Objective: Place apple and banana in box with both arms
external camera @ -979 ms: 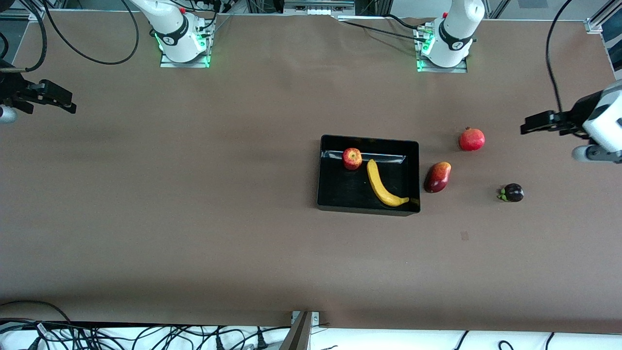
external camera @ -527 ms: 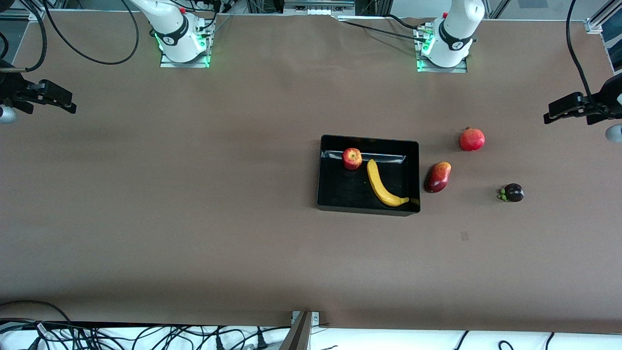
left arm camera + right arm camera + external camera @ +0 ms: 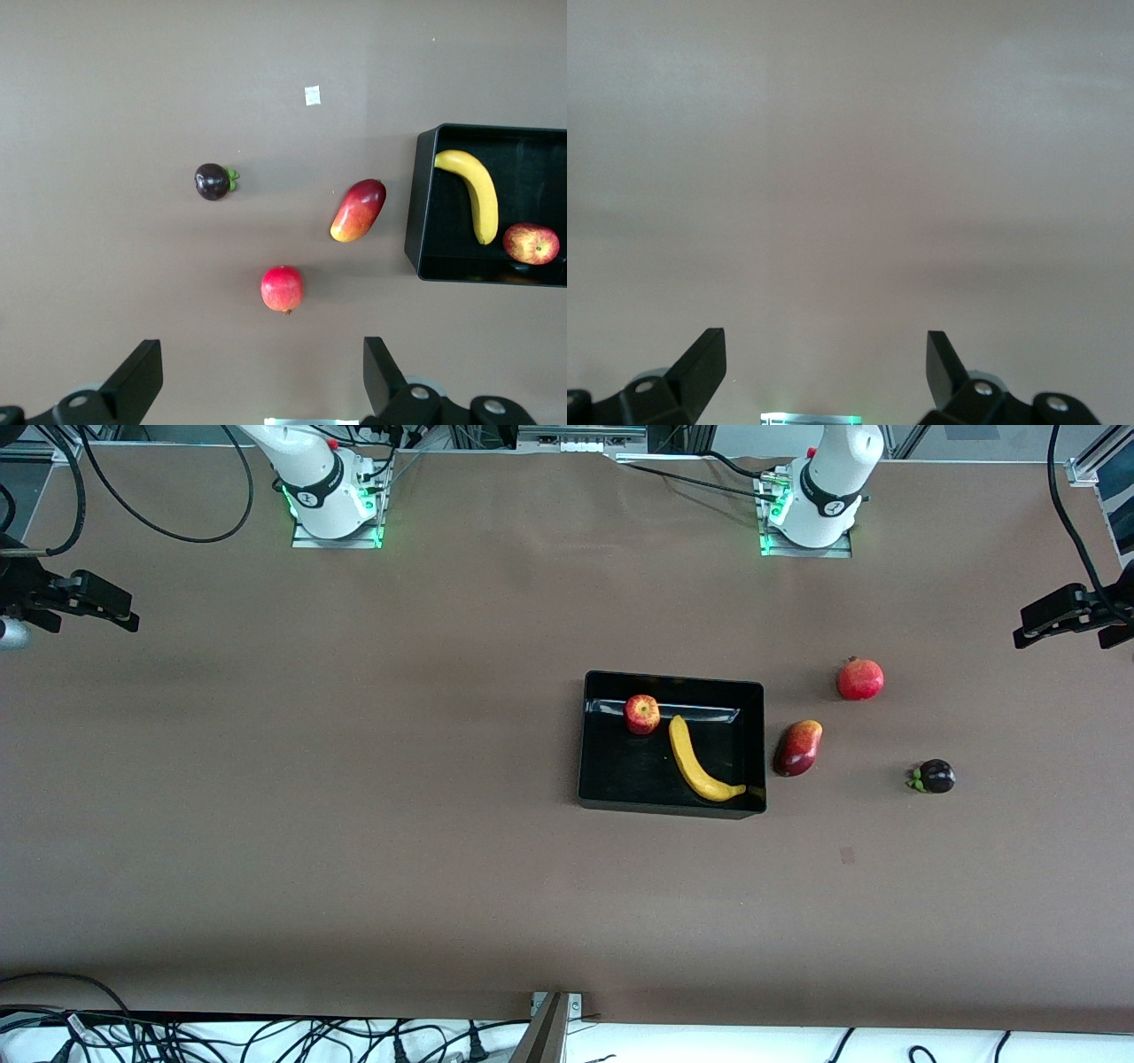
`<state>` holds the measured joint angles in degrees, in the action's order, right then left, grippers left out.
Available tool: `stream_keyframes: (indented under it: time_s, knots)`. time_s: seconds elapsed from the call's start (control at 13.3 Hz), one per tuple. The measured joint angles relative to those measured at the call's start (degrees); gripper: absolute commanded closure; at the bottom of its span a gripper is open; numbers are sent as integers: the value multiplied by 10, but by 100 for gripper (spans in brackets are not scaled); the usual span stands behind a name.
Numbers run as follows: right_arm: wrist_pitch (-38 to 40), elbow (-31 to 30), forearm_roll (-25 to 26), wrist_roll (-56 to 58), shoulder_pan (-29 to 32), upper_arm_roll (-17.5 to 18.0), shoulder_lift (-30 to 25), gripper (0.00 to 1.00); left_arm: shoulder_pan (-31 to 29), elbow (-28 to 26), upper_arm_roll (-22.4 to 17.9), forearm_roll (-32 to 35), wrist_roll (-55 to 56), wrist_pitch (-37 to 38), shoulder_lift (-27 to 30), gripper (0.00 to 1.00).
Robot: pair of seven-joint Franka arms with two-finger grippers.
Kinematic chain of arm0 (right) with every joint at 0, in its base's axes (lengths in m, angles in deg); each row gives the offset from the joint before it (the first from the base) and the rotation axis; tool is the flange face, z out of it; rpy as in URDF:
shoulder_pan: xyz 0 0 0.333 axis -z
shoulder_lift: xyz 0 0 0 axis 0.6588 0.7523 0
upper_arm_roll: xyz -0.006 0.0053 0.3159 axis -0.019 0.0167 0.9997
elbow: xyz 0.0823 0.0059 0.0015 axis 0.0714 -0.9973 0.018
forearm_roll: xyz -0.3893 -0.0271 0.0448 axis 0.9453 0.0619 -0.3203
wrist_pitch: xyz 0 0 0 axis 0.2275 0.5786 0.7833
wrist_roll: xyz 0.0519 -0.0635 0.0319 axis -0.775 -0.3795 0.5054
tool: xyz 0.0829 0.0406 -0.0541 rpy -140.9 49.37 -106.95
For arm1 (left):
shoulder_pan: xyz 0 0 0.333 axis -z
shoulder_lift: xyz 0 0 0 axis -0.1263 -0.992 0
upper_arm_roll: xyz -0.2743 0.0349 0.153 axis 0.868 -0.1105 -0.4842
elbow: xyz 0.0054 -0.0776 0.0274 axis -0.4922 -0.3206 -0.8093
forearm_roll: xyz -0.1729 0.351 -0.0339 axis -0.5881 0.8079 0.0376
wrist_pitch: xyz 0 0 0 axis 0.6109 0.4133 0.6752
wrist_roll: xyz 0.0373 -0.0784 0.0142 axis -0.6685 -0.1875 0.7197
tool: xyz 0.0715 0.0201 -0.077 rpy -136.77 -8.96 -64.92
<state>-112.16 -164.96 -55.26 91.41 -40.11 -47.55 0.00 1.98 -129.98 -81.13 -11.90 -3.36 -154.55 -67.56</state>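
Note:
The small red apple and the long yellow banana lie in the black box at the table's middle. They also show in the left wrist view, the apple and banana inside the box. My left gripper is open and empty, up in the air over the left arm's end of the table; it shows in its wrist view too. My right gripper is open and empty, raised over the right arm's end of the table, above bare table.
A dark-red-and-yellow mango lies beside the box toward the left arm's end. A pinkish-red pomegranate and a dark purple mangosteen lie closer to that end. Cables run along the table's front edge.
My left gripper has drawn back toward the left arm's end of the table and a little higher in the view. The right arm and the fruit have not moved.

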Motion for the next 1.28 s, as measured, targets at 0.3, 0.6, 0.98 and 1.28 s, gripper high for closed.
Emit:
stream_keyframes:
  time_s: [0.3,0.6,0.98,1.28]
  knots:
    - [0,0,0,0,0,0,0,0,0,10,1,0,0,-2,0,0]
    - [0,0,0,0,0,0,0,0,1,23,1,0,0,-3,0,0]
    - [0,0,0,0,0,0,0,0,1,23,1,0,0,-3,0,0]
    - [0,0,0,0,0,0,0,0,2,23,1,0,0,-3,0,0]
